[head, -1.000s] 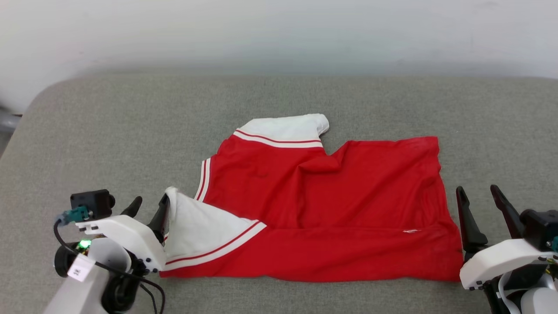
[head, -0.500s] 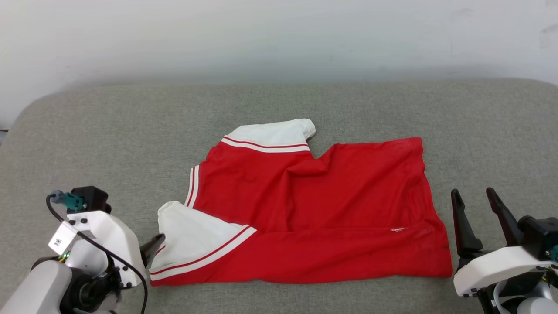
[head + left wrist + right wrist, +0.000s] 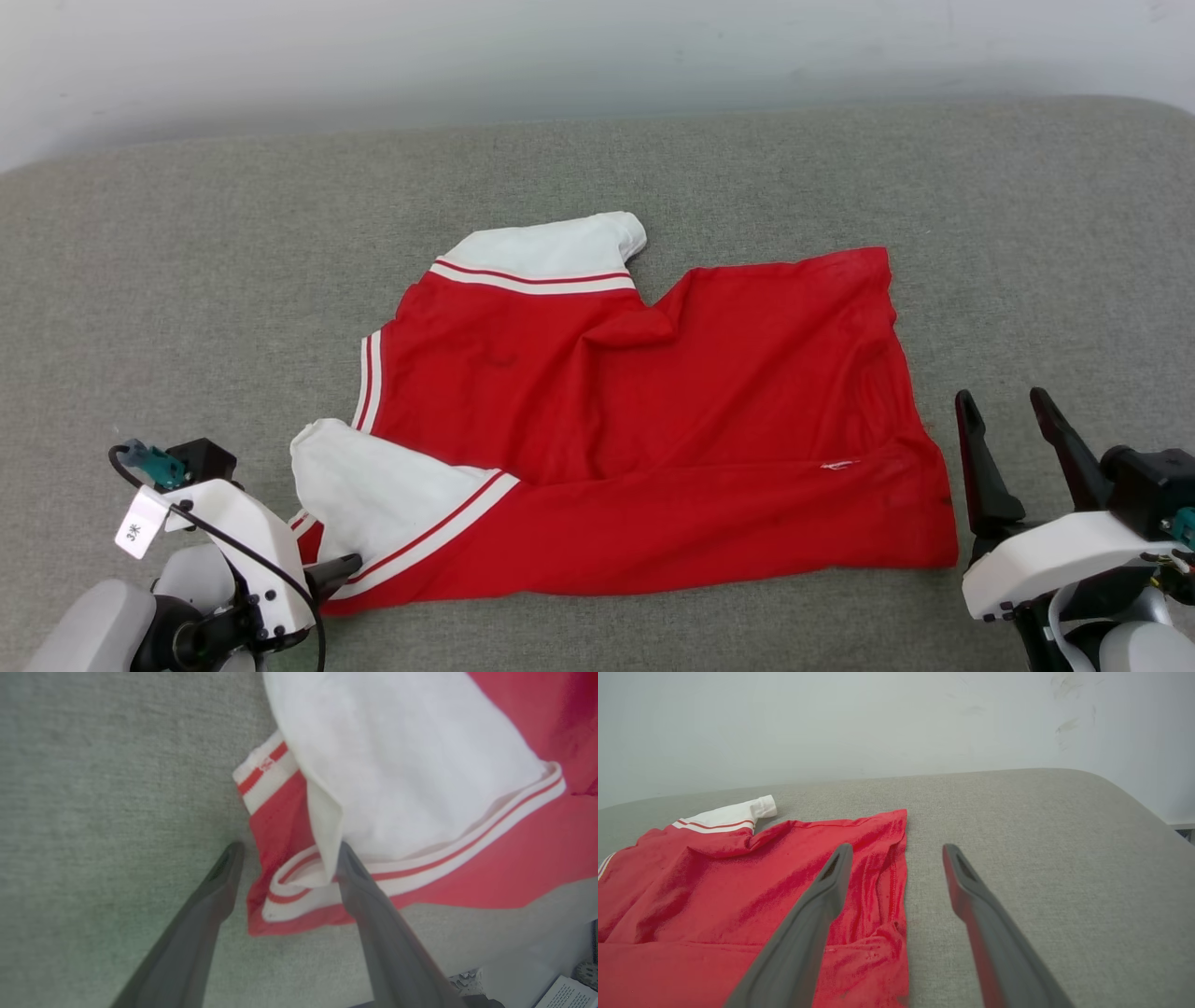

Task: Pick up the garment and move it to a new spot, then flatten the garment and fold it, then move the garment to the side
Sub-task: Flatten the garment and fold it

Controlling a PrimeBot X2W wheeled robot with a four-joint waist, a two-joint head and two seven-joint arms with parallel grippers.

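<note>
Folding stage, by the look: the garment [image 3: 635,439] spread at mid surface [image 3: 187,280], near edge doubled over. Straddling its near sleeve corner [image 3: 299,891] with the left tool [image 3: 288,848], fully spread, gripping nothing. Holding the right tool [image 3: 1002,401] just beside the opposite corner, equally wide, empty. Next, probably: pinch both corners and lift evenly.

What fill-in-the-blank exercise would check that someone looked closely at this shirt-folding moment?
1. The jersey T-shirt lies spread on a ____ upholstered surface.
2. Its far sleeve is ____ with red-striped trim.
3. The right gripper sits beside the shirt's hem with its jaws ____.
4. The left gripper, jaws open, points at the near sleeve, which is folded over the shirt's ____ body.
Missing words: grey; white; open; red.
</note>
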